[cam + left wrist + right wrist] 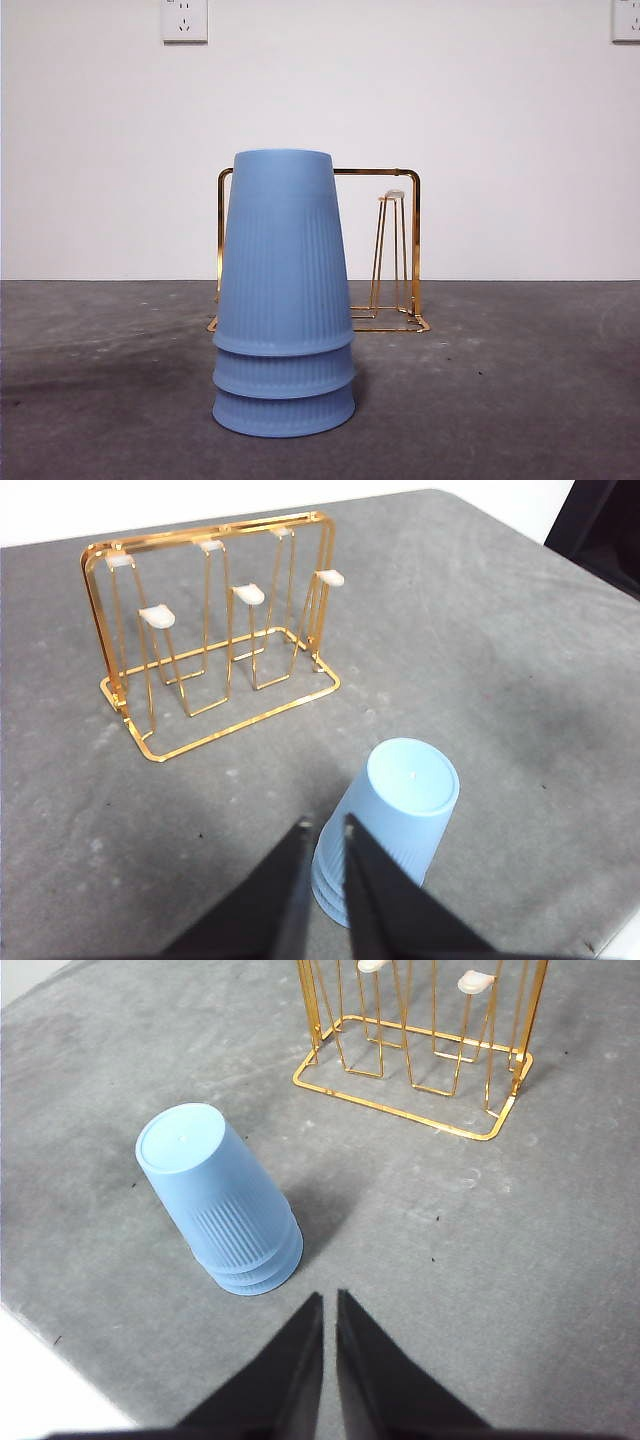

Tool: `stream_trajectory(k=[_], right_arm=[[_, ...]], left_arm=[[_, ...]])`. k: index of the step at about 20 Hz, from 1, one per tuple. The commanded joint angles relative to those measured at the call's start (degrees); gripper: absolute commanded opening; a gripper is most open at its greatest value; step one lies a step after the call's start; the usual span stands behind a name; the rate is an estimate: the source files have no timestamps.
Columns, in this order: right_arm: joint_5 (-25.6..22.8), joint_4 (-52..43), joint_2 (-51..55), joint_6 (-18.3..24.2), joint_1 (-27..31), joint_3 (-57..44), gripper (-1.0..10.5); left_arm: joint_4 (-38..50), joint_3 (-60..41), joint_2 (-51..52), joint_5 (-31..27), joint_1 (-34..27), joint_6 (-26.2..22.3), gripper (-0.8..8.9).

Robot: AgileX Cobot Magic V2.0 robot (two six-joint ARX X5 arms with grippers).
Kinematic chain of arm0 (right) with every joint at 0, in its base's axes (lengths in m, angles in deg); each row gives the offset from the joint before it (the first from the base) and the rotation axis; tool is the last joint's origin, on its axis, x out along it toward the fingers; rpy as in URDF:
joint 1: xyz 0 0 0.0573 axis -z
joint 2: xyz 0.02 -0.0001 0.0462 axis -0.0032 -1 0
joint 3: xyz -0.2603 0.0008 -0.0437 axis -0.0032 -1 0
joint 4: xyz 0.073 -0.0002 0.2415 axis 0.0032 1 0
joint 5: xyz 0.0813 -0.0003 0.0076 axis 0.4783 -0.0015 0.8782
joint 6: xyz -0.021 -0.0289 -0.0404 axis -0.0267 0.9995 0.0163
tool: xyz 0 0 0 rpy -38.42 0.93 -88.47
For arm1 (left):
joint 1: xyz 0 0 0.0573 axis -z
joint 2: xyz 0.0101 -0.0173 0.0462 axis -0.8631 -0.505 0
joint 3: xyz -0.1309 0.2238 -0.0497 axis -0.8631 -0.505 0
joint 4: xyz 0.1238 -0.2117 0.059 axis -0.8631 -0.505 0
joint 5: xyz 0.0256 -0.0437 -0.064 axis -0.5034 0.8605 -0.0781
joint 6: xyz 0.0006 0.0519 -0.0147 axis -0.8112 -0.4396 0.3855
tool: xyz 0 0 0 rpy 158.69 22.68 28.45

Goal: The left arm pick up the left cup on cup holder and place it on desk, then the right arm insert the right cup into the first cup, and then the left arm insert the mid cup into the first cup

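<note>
Cups (pixel 284 300) stacked just before empty cup holder (pixel 395 250); both claws (pixel 325 825) (pixel 330 1295) near-closed, holding nothing; topple risk if nudged.

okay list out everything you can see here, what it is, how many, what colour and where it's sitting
cups: three, light blue, upside down and nested into one stack, standing on the desk in front of the cup holder.
cup holder: one, gold wire with pale caps on its prongs, on the desk behind the stack, no cups on it.
desk: one, dark grey with pale scuffs, under everything.
wall sockets: two, white, high on the white wall behind the desk, one toward each upper corner of the front view.
left gripper: one, black, jaws nearly together, above the desk close by the stack, holding nothing.
right gripper: one, black, jaws nearly together, above the desk on the stack's other side, holding nothing.
</note>
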Motion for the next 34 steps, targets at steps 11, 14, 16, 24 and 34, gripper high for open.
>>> stream_trajectory(k=[11,14,16,24,34], right_arm=[[-0.2,-0.6,-0.2,-0.4,-0.6,0.3,0.1],[-0.2,-0.6,-0.2,-0.4,-0.6,0.3,0.1],[-0.3,-0.6,-0.2,-0.4,-0.6,0.3,0.1],[-0.2,-0.6,-0.2,-0.4,-0.6,0.3,0.1],[-0.3,-0.6,-0.2,-0.4,-0.6,0.3,0.1]], left_arm=[[0.7,0.4,0.2,-0.4,0.5,-2.9,0.21],[10.4,-0.3,3.6,-1.9,-6.9,-17.0,0.21],[21.1,-2.9,6.9,-1.9,-16.5,-21.6,0.21],[35.3,-26.3,22.4,-1.9,-42.6,-20.1,0.21],[34.7,-43.9,32.1,-1.8,-43.3,-18.5,0.21]])
